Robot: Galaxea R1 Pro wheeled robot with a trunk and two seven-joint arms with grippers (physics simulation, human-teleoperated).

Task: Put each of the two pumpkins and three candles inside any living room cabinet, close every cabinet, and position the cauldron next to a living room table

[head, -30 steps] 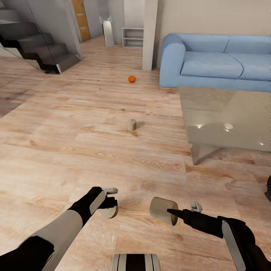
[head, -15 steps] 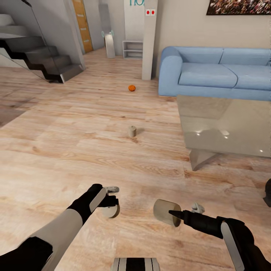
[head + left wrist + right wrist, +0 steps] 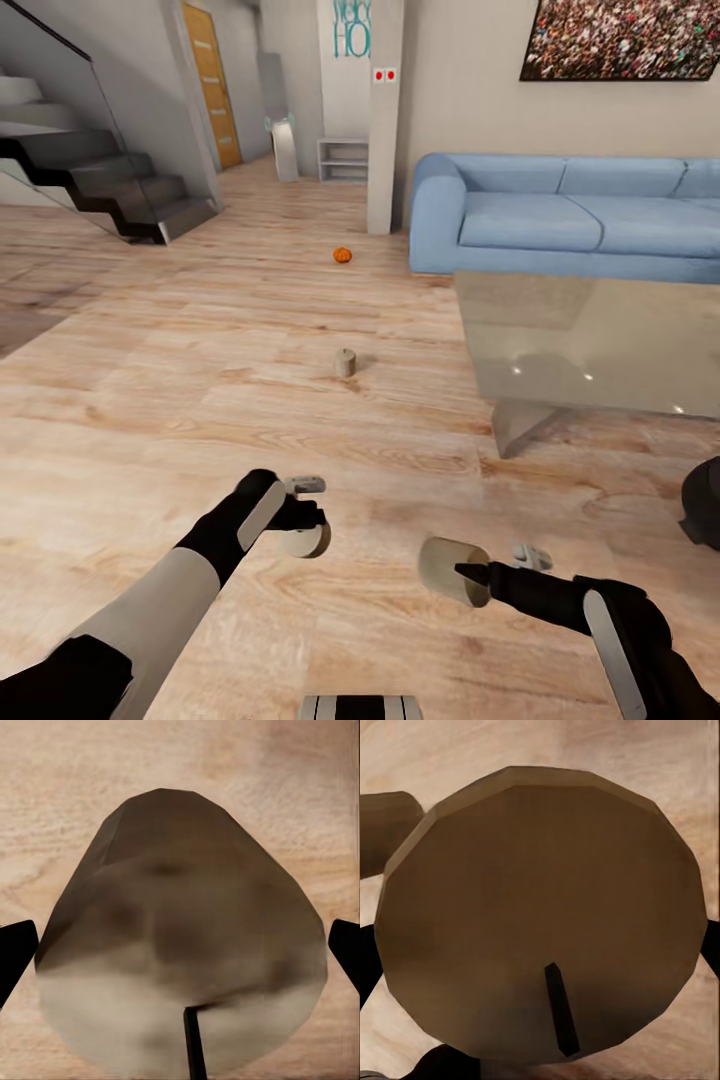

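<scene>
Left gripper [image 3: 305, 515] closed on a candle [image 3: 304, 541], held low over the wood floor [image 3: 150, 400]; left wrist view has that candle [image 3: 180, 960] wedged between the dark fingers [image 3: 15, 956], wick end toward the camera. Right gripper [image 3: 500, 565] clamped on a second candle [image 3: 452, 570], lying sideways in its grasp; right wrist view shows its flat end [image 3: 544, 922] with the wick. Third candle [image 3: 345, 362] upright on the floor ahead, well apart from both arms. One pumpkin [image 3: 342, 255] farther off, near the blue sofa [image 3: 560, 215]. Glass-topped table [image 3: 590, 340] at right, in front of the sofa. Stairs [image 3: 110, 185] at far left
</scene>
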